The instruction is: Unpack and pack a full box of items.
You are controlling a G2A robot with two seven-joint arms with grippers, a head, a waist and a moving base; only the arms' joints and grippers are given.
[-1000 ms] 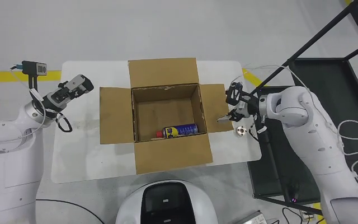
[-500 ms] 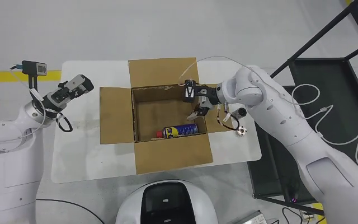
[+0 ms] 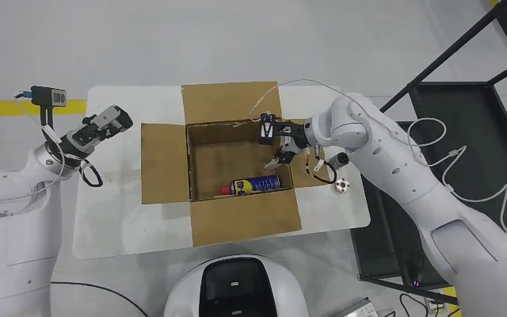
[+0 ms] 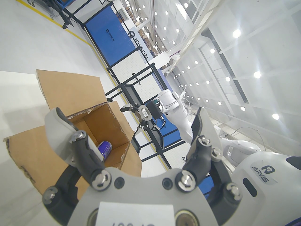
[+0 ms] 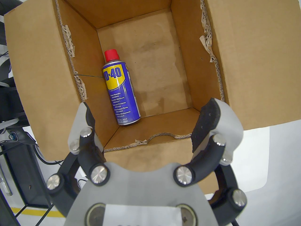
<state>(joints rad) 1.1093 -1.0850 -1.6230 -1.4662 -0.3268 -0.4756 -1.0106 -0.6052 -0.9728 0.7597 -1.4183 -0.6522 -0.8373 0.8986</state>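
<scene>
Over the right side of the open box (image 3: 233,124), my right gripper (image 3: 276,158) hangs with its fingers apart and nothing between them, pointing down into the opening. My left gripper (image 3: 112,121) sits over the left part of the table, well apart from the box, fingers also spread and empty.

The box stands mid-table with all four flaps folded out flat. It holds one thing: a spray can (image 5: 121,92), lying on its side on the floor, along the near wall and toward the right corner, with its red cap pointing to my left. I see bare cardboard over the rest of the floor.

On the table, a small round piece (image 3: 341,185) rests near the right edge, just beside the right flap. I can't tell what it is.

As for progress, I'd put it at one of the two ends. Either the unpacking is nearly done, with the can as the last item to lift out, or the packing has barely begun, with the can as the first item in. From this alone I can't say which. Either way, most of a full box's worth of items is not in the box now. With the right gripper placed as it is, I judge the can is its target.
</scene>
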